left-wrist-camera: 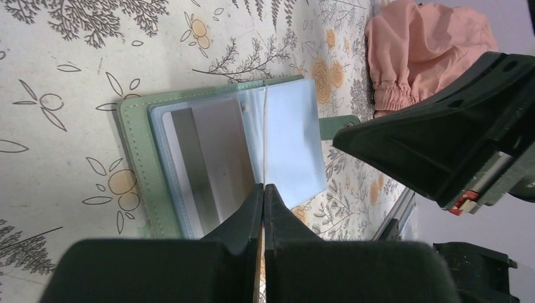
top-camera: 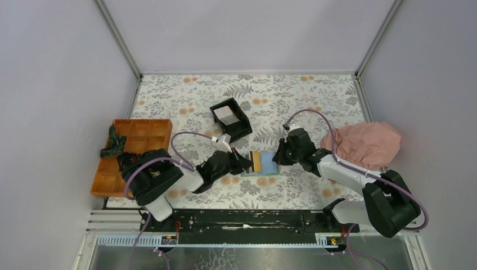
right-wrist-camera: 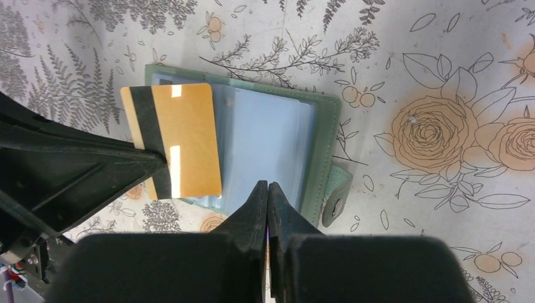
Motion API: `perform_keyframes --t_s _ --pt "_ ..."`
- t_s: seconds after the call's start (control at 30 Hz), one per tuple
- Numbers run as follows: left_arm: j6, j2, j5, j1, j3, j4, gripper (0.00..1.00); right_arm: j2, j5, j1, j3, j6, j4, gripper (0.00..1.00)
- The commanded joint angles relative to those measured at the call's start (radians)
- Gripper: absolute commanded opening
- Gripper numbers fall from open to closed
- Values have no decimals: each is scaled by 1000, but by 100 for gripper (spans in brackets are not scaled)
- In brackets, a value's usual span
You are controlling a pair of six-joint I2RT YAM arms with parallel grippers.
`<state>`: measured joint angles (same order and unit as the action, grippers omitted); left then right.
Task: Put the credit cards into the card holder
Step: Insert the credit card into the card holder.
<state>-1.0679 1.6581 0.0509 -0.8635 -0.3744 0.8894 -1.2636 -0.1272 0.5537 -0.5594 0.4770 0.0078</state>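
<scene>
Glossy gold credit card (right-wrist-camera: 189, 139), matt stitched green card holder (right-wrist-camera: 325, 126), shiny plastic sleeves (right-wrist-camera: 265, 139), soft pink cloth (top-camera: 363, 143)

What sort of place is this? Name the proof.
Probably a robot test cell, not a home: plain walls boxing in a floral-covered table, with the left arm and right arm bolted to a rail at its edge.

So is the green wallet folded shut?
No, the green card holder lies spread open, with its pale blue inside facing up.
</scene>
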Motion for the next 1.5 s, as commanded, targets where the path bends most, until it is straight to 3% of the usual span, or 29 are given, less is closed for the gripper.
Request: perform_keyframes --t_s 0.0,1.47 --pt "-25 16 -32 -2 -18 85 0 -26 20 10 7 7 56 0" --pt "-164 144 -34 14 -3 142 0 -115 44 9 26 18 99 0"
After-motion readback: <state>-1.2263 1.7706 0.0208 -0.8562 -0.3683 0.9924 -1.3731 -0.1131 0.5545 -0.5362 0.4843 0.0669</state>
